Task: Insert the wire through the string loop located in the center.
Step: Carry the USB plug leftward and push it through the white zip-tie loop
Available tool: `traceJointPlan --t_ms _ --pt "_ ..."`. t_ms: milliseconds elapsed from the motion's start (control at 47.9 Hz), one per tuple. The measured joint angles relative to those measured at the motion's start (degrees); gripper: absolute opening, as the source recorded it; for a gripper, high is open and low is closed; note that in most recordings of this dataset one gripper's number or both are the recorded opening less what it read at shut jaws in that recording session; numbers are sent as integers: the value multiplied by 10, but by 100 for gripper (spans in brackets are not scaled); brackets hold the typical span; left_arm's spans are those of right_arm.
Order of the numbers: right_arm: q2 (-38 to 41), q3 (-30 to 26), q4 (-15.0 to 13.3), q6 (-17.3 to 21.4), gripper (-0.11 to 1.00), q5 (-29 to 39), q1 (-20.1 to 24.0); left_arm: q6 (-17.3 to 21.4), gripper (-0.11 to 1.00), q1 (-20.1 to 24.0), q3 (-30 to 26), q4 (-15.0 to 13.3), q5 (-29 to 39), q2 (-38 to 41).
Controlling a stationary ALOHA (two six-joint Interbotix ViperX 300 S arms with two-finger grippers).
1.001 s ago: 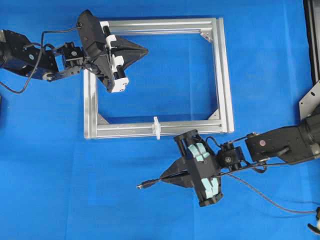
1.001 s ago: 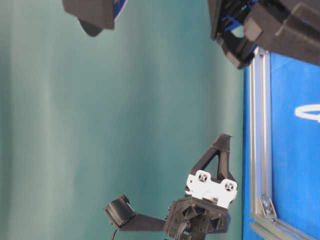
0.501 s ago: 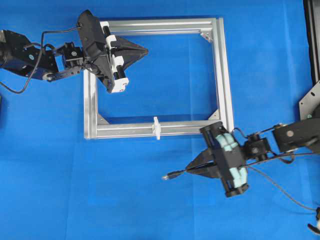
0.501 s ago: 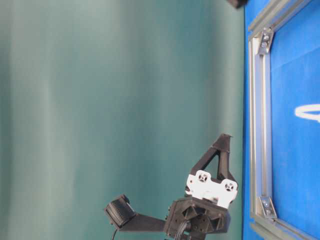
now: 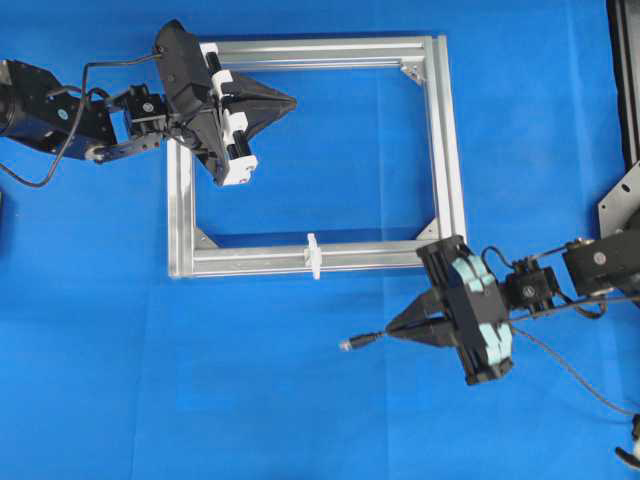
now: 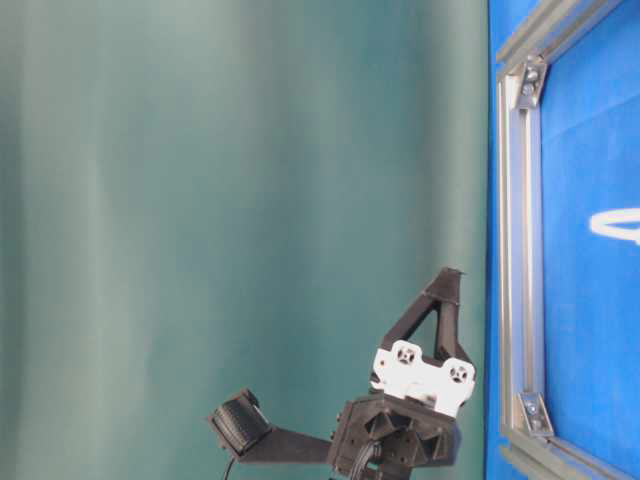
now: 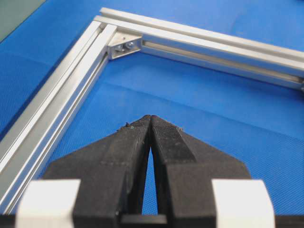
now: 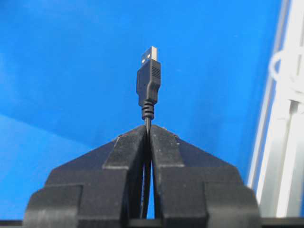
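The wire (image 5: pixel 366 340) is a thin black cable ending in a USB plug (image 8: pixel 148 80). My right gripper (image 5: pixel 390 333) is shut on the wire just behind the plug, which points left, below and right of the frame. The white string loop (image 5: pixel 313 255) stands across the near bar of the silver frame (image 5: pixel 445 150); it shows blurred at the right edge of the right wrist view (image 8: pixel 285 66). My left gripper (image 5: pixel 292 101) is shut and empty, hovering inside the frame's upper left corner; it also shows in the left wrist view (image 7: pixel 150 118).
The wire trails right from my right gripper toward the table's lower right (image 5: pixel 580 380). A metal bracket (image 5: pixel 620 200) sits at the right edge. Blue cloth covers the table. The table-level view shows my left arm (image 6: pixel 410 400) before a green backdrop.
My right gripper has carried the wire to the right and slightly up, with the plug still pointing left and slightly down. The left arm has not moved.
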Motion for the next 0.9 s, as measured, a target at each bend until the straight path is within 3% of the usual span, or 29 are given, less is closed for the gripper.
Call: traceJointPlan --t_ms 501,897 --pt "0 1 4 0 -2 -3 -113 -2 0 -3 0 1 0 0" --pt "0 1 4 0 -2 -4 -133 -1 0 -5 1 1 0 0"
